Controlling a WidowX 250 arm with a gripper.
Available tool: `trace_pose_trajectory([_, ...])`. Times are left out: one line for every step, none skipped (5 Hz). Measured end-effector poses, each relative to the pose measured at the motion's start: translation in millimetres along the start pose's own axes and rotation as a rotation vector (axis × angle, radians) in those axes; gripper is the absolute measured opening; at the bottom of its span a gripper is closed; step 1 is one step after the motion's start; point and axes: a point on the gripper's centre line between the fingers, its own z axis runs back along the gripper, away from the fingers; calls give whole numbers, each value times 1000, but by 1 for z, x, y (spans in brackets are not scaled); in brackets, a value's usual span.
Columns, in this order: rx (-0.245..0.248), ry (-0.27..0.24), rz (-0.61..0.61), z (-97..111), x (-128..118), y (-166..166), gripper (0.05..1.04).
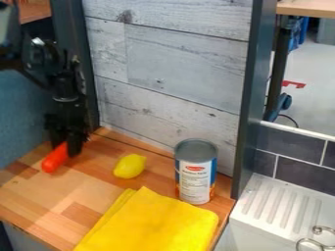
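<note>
The pincer (64,149) is at an orange carrot (54,160), grip unclear, near a lemon (130,166), can (196,177) and cloth (154,223).

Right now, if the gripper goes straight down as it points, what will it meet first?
Probably the orange carrot-like thing, right at the gripper; depth is unclear, so the wooden counter may come first.

Matt yellow cloth (154,223) — smooth wood counter (33,198).
</note>
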Motion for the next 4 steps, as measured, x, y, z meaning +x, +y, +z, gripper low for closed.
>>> trace_pose_trajectory([17, 14, -11, -2, 16, -4, 557])
trace_pose_trajectory([14, 38, -16, -6, 21, -3, 557])
trace_pose_trajectory([23, 46, -9, -6, 22, -5, 557])
trace_pose_trajectory([19, 44, 10, -6, 22, -5, 641])
